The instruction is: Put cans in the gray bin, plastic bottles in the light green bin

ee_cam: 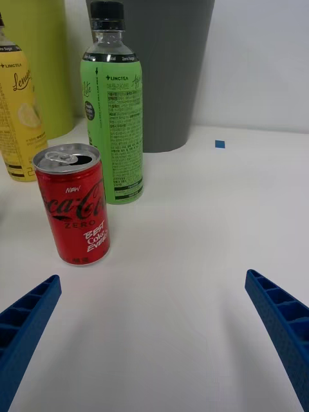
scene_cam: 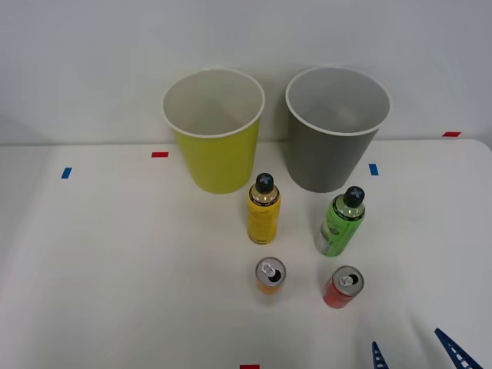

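Two blue jaws of your right gripper (ee_cam: 154, 335) stand spread wide, gripping nothing, low over the table (scene_cam: 115, 269). Your red can (ee_cam: 72, 203) stands upright just ahead. Behind that can stands the green bottle (ee_cam: 114, 109), beside it the orange can (scene_cam: 270, 275) and yellow bottle (scene_cam: 264, 209). Farther behind stand the gray bin (scene_cam: 335, 131) and light green bin (scene_cam: 215, 131).

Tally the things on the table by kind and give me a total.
Cans: 2, the red can and the orange can
Bottles: 2, the yellow bottle and the green bottle
Bins: 2, the light green bin and the gray bin
Total: 6
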`<act>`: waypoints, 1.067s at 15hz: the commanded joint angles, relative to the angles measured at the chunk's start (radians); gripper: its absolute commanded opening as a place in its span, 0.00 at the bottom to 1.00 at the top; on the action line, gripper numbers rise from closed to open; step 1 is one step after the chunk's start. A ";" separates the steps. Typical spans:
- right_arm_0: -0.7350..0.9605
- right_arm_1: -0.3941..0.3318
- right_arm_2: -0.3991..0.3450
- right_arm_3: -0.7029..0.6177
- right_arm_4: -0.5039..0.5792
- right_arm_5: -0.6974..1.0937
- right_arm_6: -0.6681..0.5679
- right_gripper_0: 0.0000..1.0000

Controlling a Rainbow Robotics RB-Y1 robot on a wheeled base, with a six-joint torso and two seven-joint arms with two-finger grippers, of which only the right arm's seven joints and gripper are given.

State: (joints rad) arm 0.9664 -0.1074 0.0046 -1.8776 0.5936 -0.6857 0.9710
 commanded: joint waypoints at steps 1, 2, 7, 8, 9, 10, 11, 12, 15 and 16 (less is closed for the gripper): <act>0.000 0.000 0.000 0.000 0.000 0.000 0.000 1.00; 0.000 0.000 0.000 0.000 0.000 0.000 0.000 1.00; 0.000 0.000 0.000 0.000 0.000 0.000 0.000 1.00; 0.000 0.000 0.000 0.000 0.000 0.000 0.000 1.00; 0.000 0.000 0.000 0.000 0.000 0.000 0.000 1.00; 0.000 0.000 0.000 0.000 0.000 0.000 0.000 1.00; 0.000 0.000 0.000 0.000 0.000 0.000 0.000 1.00; 0.000 0.000 0.000 0.000 0.000 0.000 0.000 1.00; 0.000 0.000 0.000 0.000 0.000 0.000 0.000 1.00; 0.000 0.000 0.000 0.000 0.000 0.000 0.000 1.00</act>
State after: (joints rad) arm 0.9664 -0.1074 0.0046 -1.8776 0.5936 -0.6857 0.9710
